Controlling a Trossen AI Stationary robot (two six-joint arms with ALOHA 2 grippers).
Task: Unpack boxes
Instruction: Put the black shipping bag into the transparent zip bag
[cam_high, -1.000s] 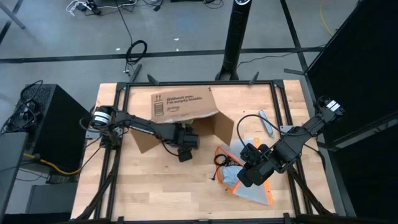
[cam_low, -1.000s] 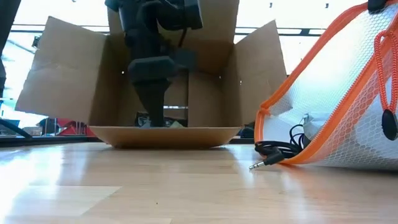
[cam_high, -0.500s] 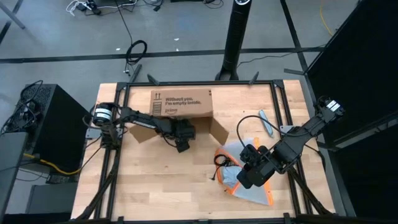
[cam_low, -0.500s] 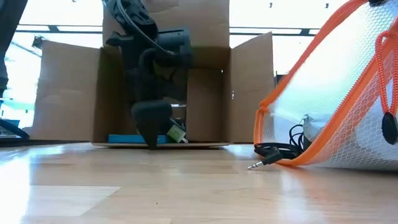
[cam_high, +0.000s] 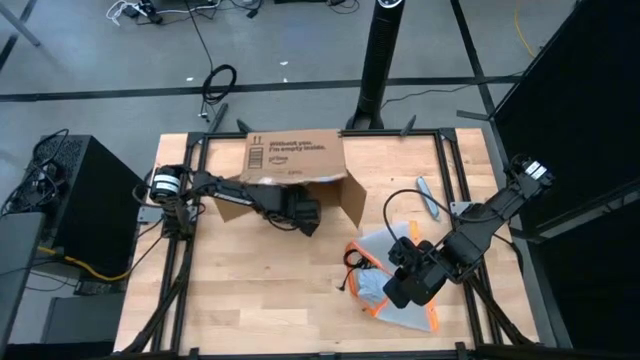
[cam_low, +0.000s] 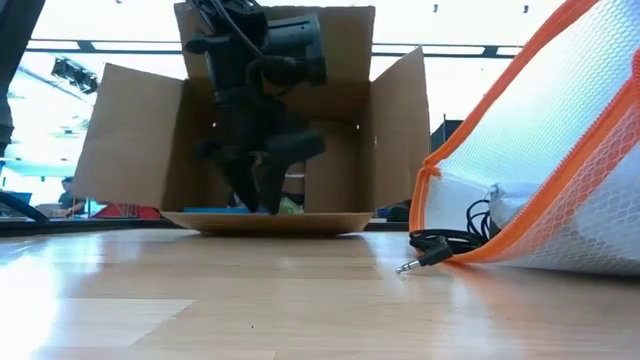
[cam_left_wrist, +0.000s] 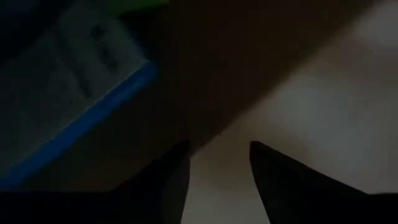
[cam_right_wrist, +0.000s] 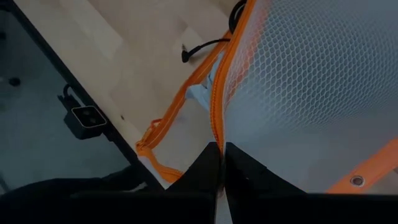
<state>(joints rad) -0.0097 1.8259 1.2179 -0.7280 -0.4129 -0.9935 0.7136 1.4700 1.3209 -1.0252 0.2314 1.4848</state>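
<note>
The brown cardboard box (cam_high: 295, 158) lies on its side at the table's far middle, its open mouth toward the near edge and its flaps spread (cam_low: 340, 120). My left gripper (cam_low: 258, 190) reaches into that mouth, open, just above the bottom flap (cam_low: 260, 222). I cannot tell whether it touches anything. A flat blue-edged item (cam_left_wrist: 81, 74) and something green (cam_low: 290, 205) lie inside. At the near right my right gripper (cam_high: 398, 290) is shut on a clear mesh pouch (cam_low: 540, 150) with an orange zipper edge. My right gripper pinches the pouch's orange zipper edge (cam_right_wrist: 217, 134) between its two shut fingers, coming from above and slanting down. The pouch hangs tilted below the fingers, and its lower corner (cam_low: 480, 255) rests on the table.
A black cable with a jack plug (cam_low: 425, 262) trails out of the pouch onto the table. A small grey-blue tool (cam_high: 428, 197) lies at the far right. Black frame rails (cam_high: 190, 250) run along the table's sides.
My left gripper has rolled about its own line and gone toward the far edge, deeper into the box's mouth. The box has rocked: its bottom flap dropped flat onto the table, then rose a little again.
</note>
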